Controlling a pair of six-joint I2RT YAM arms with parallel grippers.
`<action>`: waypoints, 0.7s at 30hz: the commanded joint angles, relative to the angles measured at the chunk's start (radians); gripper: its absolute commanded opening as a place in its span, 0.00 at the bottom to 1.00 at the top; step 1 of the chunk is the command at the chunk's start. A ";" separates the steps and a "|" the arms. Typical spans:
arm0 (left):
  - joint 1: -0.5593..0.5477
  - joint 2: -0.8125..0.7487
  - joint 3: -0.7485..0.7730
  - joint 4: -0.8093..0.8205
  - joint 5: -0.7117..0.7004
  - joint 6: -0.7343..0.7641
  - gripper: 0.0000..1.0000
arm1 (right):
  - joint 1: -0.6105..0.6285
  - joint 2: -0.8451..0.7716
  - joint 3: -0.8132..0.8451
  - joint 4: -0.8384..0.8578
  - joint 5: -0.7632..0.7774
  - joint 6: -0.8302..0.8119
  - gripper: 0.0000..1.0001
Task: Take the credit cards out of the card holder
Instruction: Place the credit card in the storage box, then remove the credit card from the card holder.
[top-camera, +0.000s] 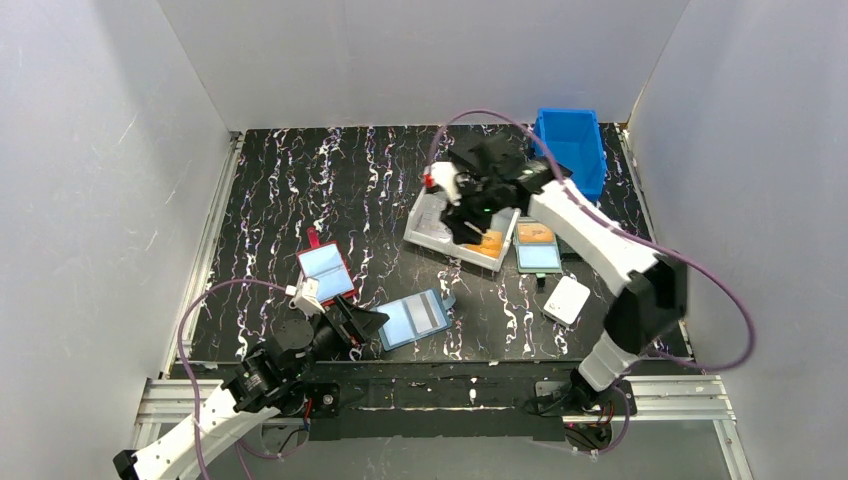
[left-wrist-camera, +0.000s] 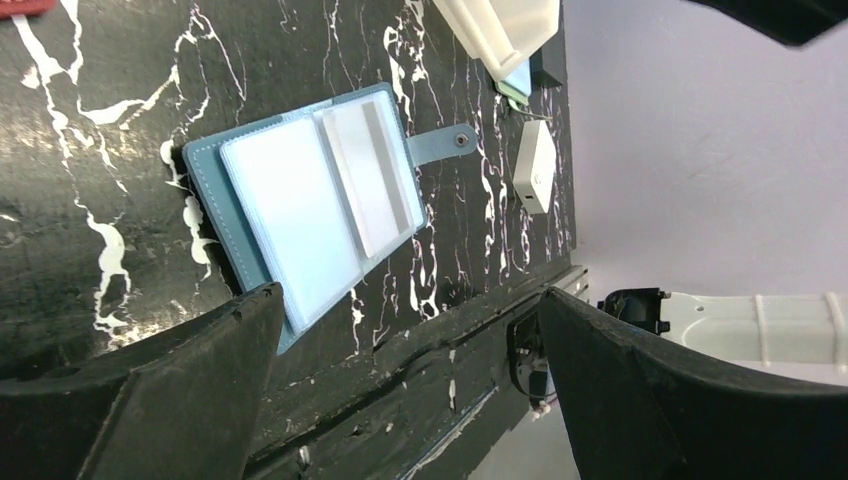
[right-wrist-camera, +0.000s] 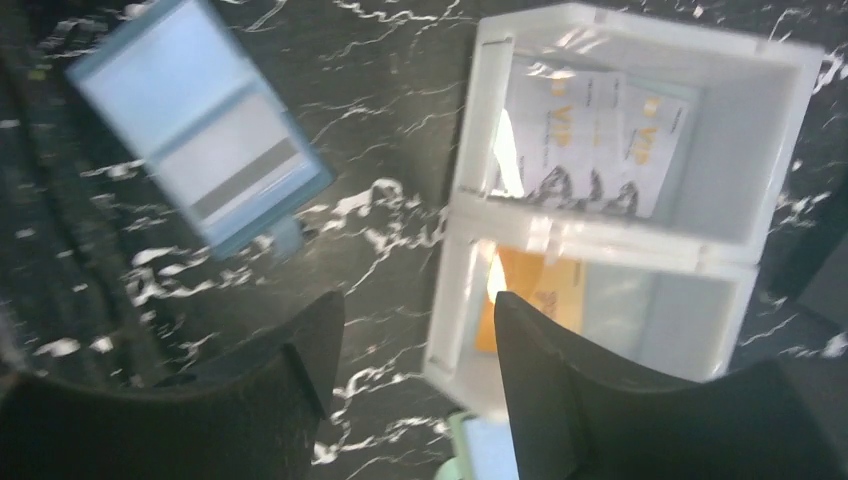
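card holder (left-wrist-camera: 300, 215) corner behind left fingers (left-wrist-camera: 180, 390) | credit cards (right-wrist-camera: 585, 130) blurred

We count three holders — the light-blue card holder (top-camera: 415, 318) on the near side of the white tray (top-camera: 425, 228), a red-edged holder (top-camera: 327, 270) to its left, a teal holder (top-camera: 538, 247) just right — one tray holding two pale credit cards (right-wrist-camera: 580, 140) and one orange card (right-wrist-camera: 520, 290), one blue bin (top-camera: 570, 145) beyond it, and one small white box (top-camera: 566, 299).
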 joint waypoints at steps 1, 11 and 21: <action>0.003 -0.044 -0.005 0.060 0.035 -0.050 0.98 | -0.220 -0.235 -0.204 0.174 -0.460 0.094 0.66; 0.002 0.336 0.090 0.224 0.165 -0.036 0.98 | -0.464 -0.659 -0.774 0.668 -0.774 0.400 0.87; -0.041 0.688 0.294 0.202 0.224 0.070 0.98 | -0.469 -0.714 -0.923 0.715 -0.729 0.383 0.92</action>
